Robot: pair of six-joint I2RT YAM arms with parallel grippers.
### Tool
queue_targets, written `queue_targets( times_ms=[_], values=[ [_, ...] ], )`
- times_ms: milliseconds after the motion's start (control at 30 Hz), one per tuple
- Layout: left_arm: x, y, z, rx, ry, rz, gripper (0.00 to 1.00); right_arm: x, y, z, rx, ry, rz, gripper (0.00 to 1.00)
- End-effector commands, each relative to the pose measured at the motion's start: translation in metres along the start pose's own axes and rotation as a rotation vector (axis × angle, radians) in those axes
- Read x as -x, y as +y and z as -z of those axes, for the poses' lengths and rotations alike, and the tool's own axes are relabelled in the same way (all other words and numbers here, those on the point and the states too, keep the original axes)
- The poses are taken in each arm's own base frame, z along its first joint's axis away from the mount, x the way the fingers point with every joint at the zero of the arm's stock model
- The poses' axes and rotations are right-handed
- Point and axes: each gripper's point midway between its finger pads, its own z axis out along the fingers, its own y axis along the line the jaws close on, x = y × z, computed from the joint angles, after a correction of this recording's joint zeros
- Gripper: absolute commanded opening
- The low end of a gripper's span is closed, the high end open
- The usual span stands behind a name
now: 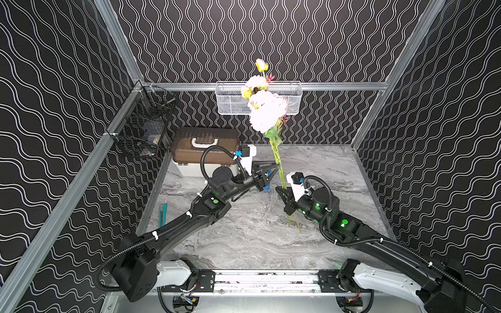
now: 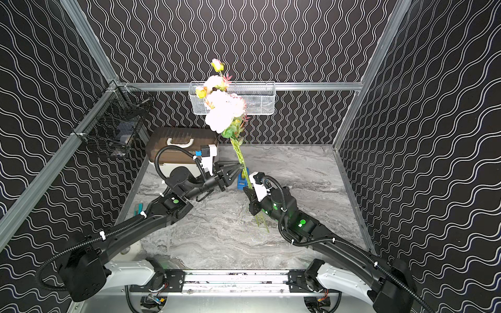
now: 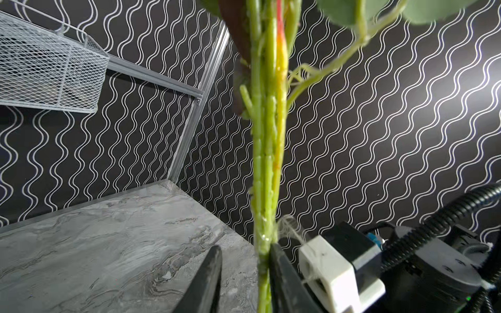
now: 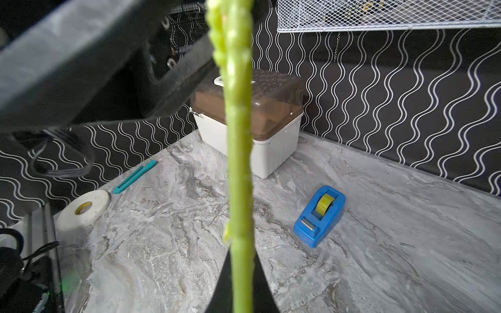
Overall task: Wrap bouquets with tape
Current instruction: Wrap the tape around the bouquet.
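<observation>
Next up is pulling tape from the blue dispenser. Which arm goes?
Left. The right jaws are shut on the bouquet stems, holding it upright; the left jaws stand open and free, and the tape dispenser sits close by.

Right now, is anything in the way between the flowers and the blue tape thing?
No. The right end effector holds the bouquet upright by its stems, and only bare table lies between it and the blue tape dispenser. The left end effector is higher up the stems, outside that gap.
</observation>
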Motion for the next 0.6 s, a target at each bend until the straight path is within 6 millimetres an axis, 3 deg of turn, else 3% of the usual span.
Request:
queue_targets(
  times_ms=[0, 367, 567],
  values=[
    [0.013, -0.001, 0.002, 0.001, -0.062, 0.001, 0.34, 0.010, -0.005, -0.003, -0.042, -0.032, 0.049, 0.00],
    [0.023, 0.003, 0.012, 0.054, -0.118, 0.012, 0.39, 0.002, -0.009, -0.011, -0.102, -0.009, 0.097, 0.00],
    [0.007, 0.018, 0.006, 0.101, -0.074, 0.056, 0.39, 0.004, -0.008, -0.013, -0.128, -0.020, 0.106, 0.00]
  ],
)
